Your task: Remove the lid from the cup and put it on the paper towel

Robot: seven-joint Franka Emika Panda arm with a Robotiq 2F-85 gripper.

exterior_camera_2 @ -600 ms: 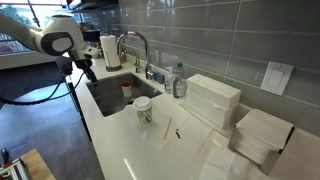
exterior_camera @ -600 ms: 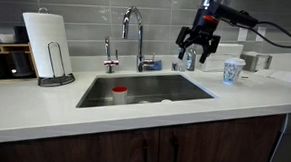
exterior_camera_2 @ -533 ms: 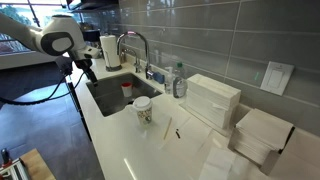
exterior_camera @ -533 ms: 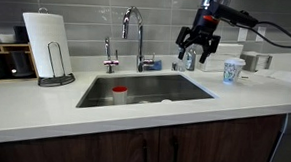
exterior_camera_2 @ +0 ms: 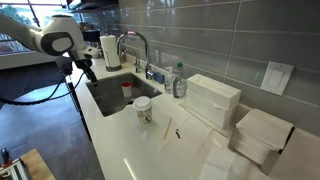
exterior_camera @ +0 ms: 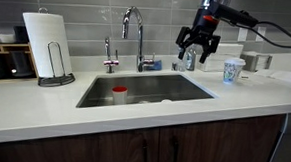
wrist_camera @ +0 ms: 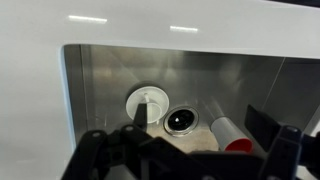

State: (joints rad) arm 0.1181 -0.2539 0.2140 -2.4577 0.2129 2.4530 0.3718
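The cup [exterior_camera: 233,71] is small and white with a blue-green pattern. It stands on the counter to the right of the sink, also seen in an exterior view [exterior_camera_2: 142,113]. The whitish lid [exterior_camera: 234,61] sits on its rim, as the lid [exterior_camera_2: 142,101] also shows. My gripper [exterior_camera: 199,40] hangs open and empty above the right end of the sink, left of the cup and higher than it. In the wrist view the gripper [wrist_camera: 199,122] looks down into the sink basin. The cup is out of the wrist view.
The sink [exterior_camera: 95,91] holds a red-topped container [exterior_camera: 119,93], a white round piece [wrist_camera: 150,103] and a drain [wrist_camera: 181,120]. A tap [exterior_camera: 136,30] stands behind it. A paper towel roll [exterior_camera: 44,41] stands on the left. Folded towel stacks [exterior_camera_2: 212,100] lie beyond the cup.
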